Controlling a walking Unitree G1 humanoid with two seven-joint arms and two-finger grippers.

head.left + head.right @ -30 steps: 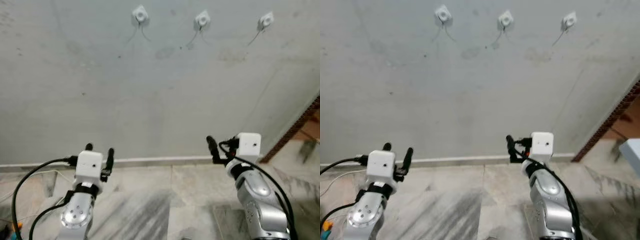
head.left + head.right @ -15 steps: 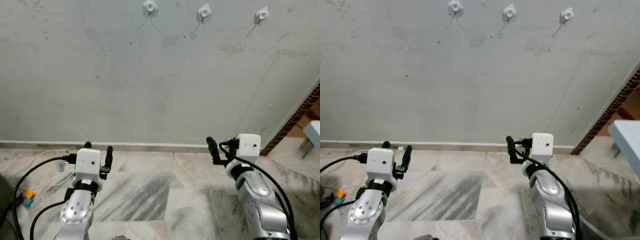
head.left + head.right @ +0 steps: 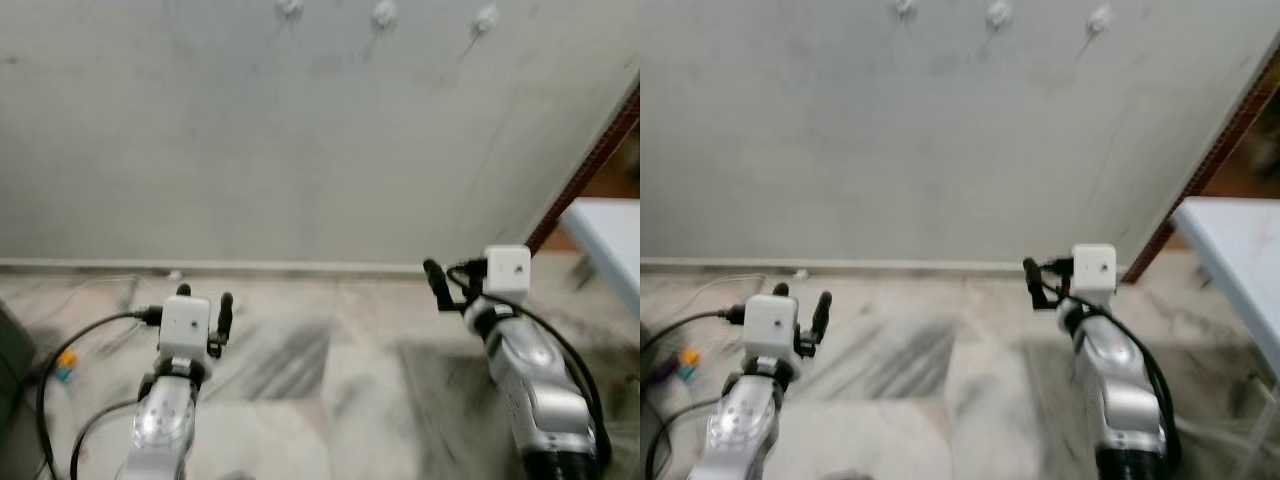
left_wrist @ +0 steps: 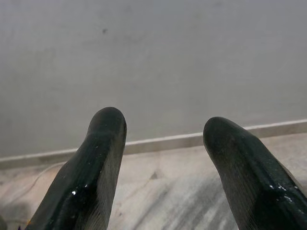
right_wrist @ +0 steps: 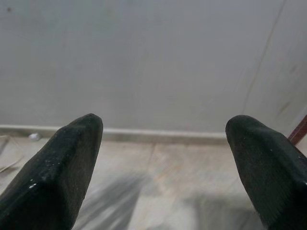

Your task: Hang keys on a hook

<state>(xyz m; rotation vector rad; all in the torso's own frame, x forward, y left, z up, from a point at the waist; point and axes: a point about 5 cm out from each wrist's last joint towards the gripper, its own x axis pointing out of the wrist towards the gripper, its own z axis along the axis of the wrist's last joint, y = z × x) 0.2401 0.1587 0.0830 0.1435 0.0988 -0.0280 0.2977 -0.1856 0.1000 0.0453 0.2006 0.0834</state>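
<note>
Both claws gape empty — left claw (image 4: 163, 158), right claw (image 5: 163, 158) — facing wall (image 3: 250, 150).

view backed off; a table edge (image 3: 1230, 240) appeared.

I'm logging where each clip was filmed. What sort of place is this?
Probably a bare corner of a home, perhaps an entry or utility area: a plain grey wall with three small hooks high up, marble floor tiles, and a pale table edge on the right.
</note>
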